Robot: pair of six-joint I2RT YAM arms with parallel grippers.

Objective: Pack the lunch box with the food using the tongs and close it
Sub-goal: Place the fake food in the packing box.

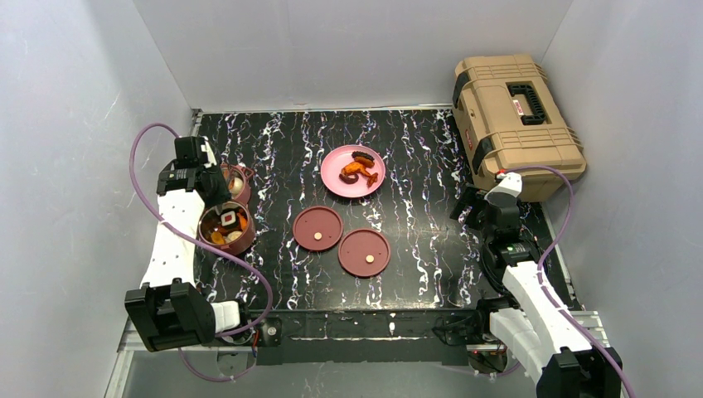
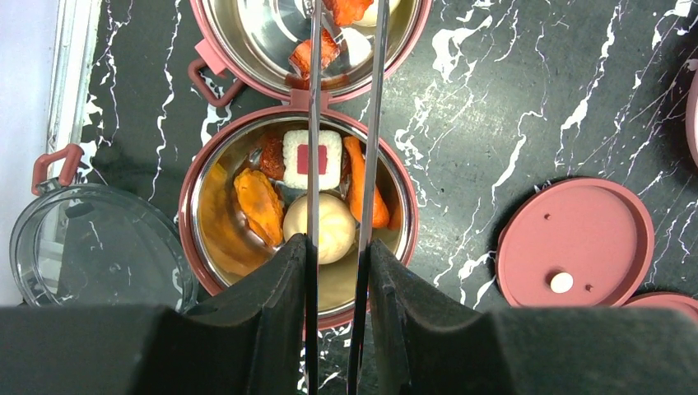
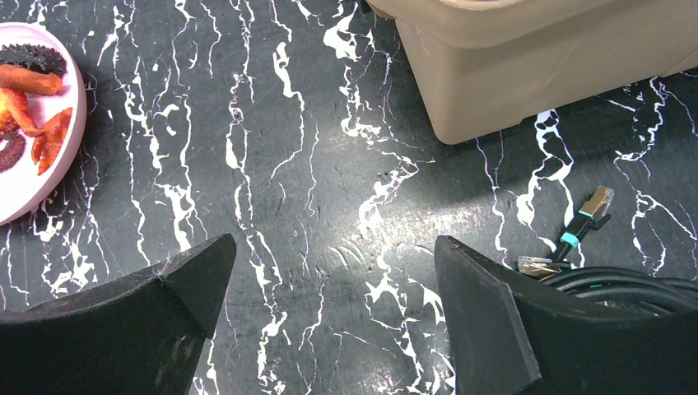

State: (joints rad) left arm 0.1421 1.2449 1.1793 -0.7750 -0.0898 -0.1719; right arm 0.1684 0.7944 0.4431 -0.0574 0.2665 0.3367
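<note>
At the table's left edge, the lunch box [image 1: 233, 207] open as two maroon bowls, rim touching rim. Filling the near bowl [image 2: 409, 216]: a white square piece [image 2: 311, 159] with a red centre, a pale round bun [image 2: 319, 229], and orange chunks [image 2: 258, 202] to either side. Beyond it the far bowl [image 2: 416, 33], partly cut off by the left wrist view, with red chunks [image 2: 317, 51] on its shiny floor. Just left of the near bowl, a clear lid [image 2: 90, 247] with a maroon loop handle, flat by the table's edge. To the right, well apart from the bowls, one disc lid [image 1: 317, 228] and just beside it a second disc lid [image 1: 364, 253], both flat, each with a pale dot.

Directly above the bowls, the left gripper [image 2: 336, 247], jaws drawn close and pressing the tongs [image 2: 374, 99] from both sides. Slim metal blades slightly apart, running forward over the near bowl and on over the far one. Tips beyond the frame, so impossible to tell of any catch there.

Farther back at mid-table, the pink plate [image 1: 336, 181] with more food [image 1: 359, 168]: orange-red pieces and dark bits.

Over on the right, the right gripper [image 3: 335, 247] above bare marbled table [image 3: 329, 123], jaws spread wide with nothing between them. Behind it, the tan toolbox [image 1: 514, 116] in the far right corner. Beside the right finger, a black cable [image 3: 625, 280] with a plug end [image 3: 588, 214].
</note>
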